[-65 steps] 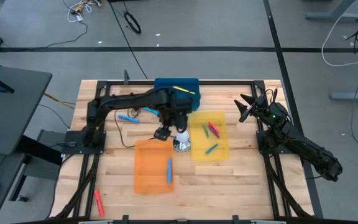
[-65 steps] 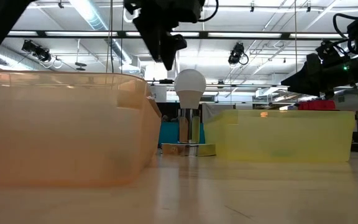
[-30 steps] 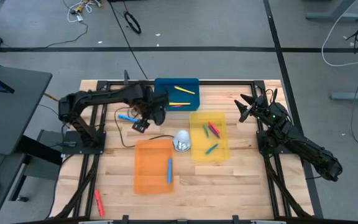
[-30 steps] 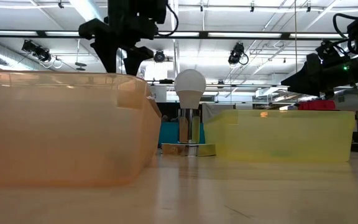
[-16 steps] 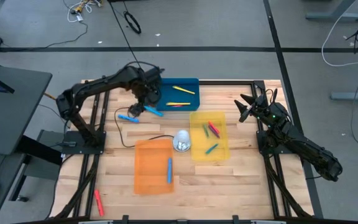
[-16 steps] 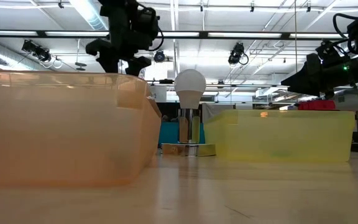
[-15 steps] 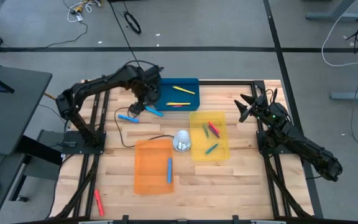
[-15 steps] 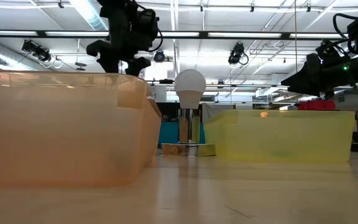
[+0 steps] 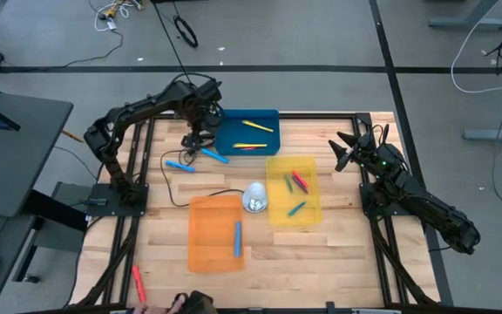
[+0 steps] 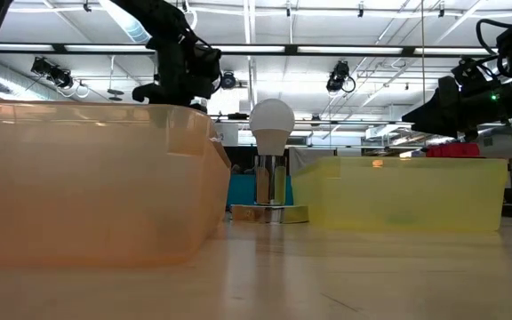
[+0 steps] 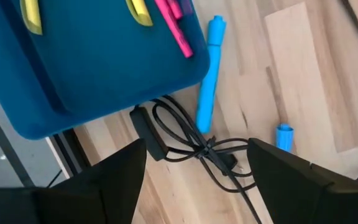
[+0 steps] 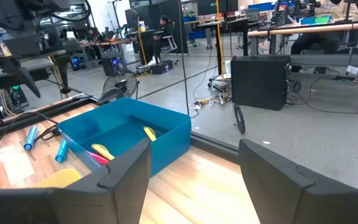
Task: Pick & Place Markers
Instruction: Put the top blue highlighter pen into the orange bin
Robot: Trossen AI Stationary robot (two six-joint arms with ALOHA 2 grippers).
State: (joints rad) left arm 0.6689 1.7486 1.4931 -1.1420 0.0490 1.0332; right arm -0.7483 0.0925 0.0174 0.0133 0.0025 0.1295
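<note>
My left gripper (image 9: 192, 139) hangs open over the table near the blue tray's (image 9: 247, 131) near-left corner. In the left wrist view its fingers (image 11: 194, 149) stand apart above a black cable (image 11: 188, 140). One light blue marker (image 11: 207, 74) lies on the wood beside the tray, and another (image 9: 177, 164) lies farther left. Yellow markers (image 9: 257, 127) and a pink one (image 11: 178, 31) lie in the blue tray. Red, green and blue markers (image 9: 296, 185) lie in the yellow tray. One blue marker (image 9: 237, 237) lies in the orange tray. My right gripper (image 9: 342, 148) waits open at the table's right side.
A white bulb on a metal stand (image 9: 254, 196) stands between the orange tray (image 9: 212, 234) and the yellow tray (image 9: 314, 205). A red marker (image 9: 136, 281) lies at the near-left frame. Something dark, perhaps with a hand (image 9: 190, 301), shows at the near edge.
My left gripper has moved from beside the bulb toward the table's far-left, past the light blue markers, to the blue tray's near-left corner, while its arm folded back toward the far edge. The markers and trays have stayed where they were.
</note>
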